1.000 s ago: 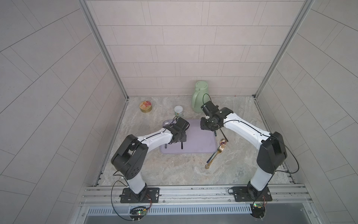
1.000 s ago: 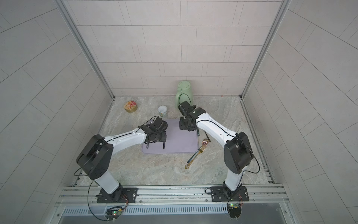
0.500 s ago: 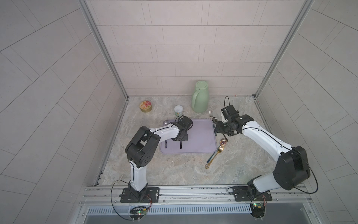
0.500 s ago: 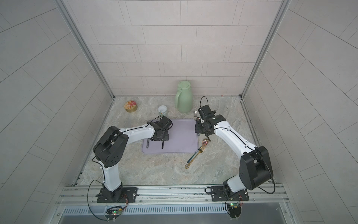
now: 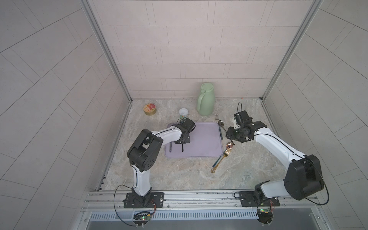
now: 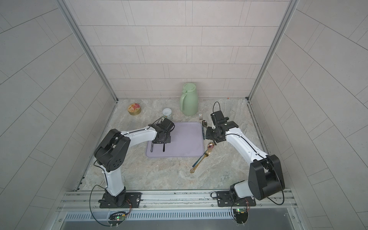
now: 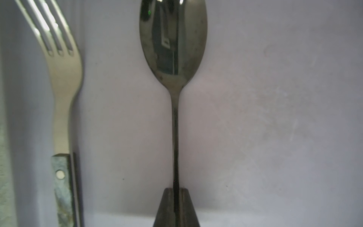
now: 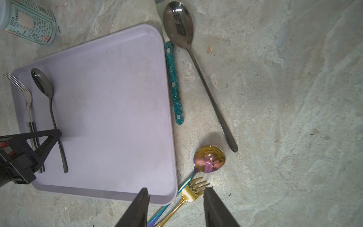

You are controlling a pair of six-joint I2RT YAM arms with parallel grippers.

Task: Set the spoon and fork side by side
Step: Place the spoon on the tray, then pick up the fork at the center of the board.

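lilac tray [image 5: 201, 139] in both top views: the left gripper [image 5: 181, 141] sits low over it, pressed together on the dark spoon [image 5: 182, 148]. the fork [image 5: 170, 146] lies just beside the tool, parallel. the right gripper [image 6: 212, 137] hangs off the tray's opposite edge.

left wrist: the fingertips [image 7: 167, 198] pinch the spoon's handle, with the bowl pointing away from the tool and the fork [image 7: 62, 88] alongside, apart.

right wrist: its jaws stand spread over a gold fork [image 8: 191, 191] on the stone, with the spoon [image 8: 51, 110] and fork well apart from it.
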